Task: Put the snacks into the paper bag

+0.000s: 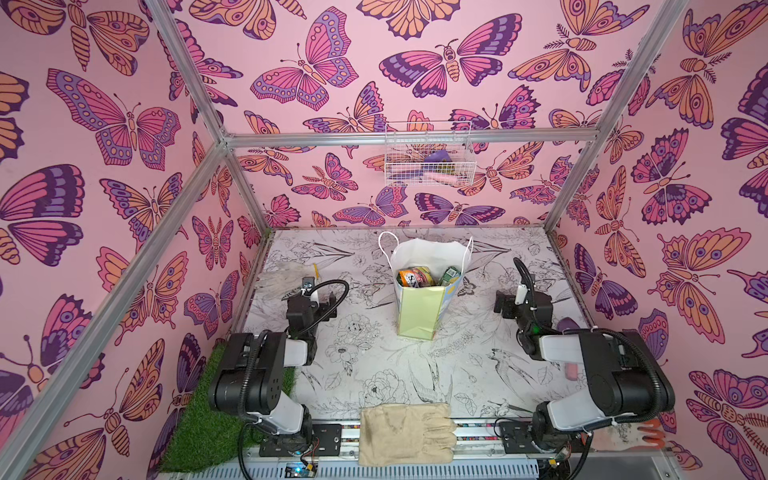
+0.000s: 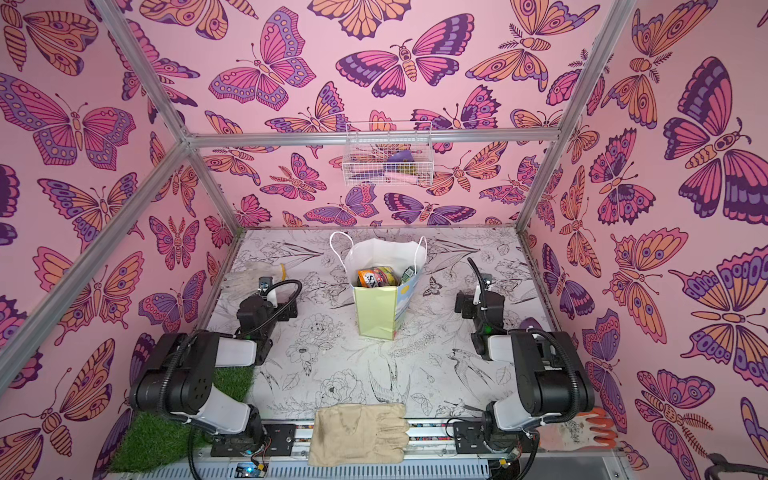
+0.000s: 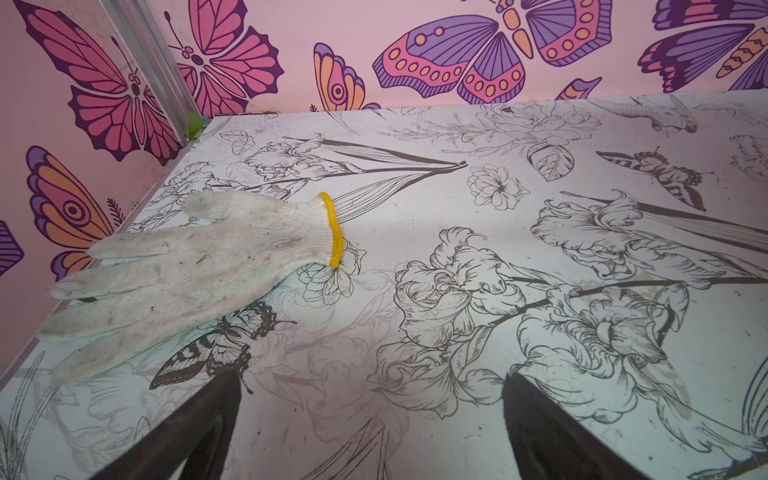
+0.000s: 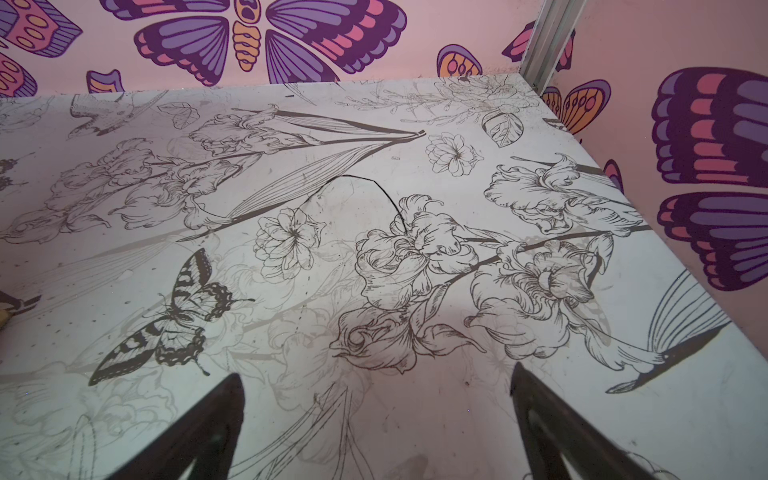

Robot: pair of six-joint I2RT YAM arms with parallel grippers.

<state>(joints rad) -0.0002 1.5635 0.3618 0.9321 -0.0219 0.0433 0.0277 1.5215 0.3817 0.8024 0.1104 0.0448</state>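
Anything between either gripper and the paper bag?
Nothing visible. Only bare table separates the open left gripper and open right gripper from the paper bag, which already holds snacks. The white knit glove lies aside, by the left gripper.

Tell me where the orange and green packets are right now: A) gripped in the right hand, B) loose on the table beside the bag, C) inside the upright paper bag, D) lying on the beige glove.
C: in a top view the orange packet and green packet show through the open mouth of the paper bag, while the left hand and right hand are open and empty.
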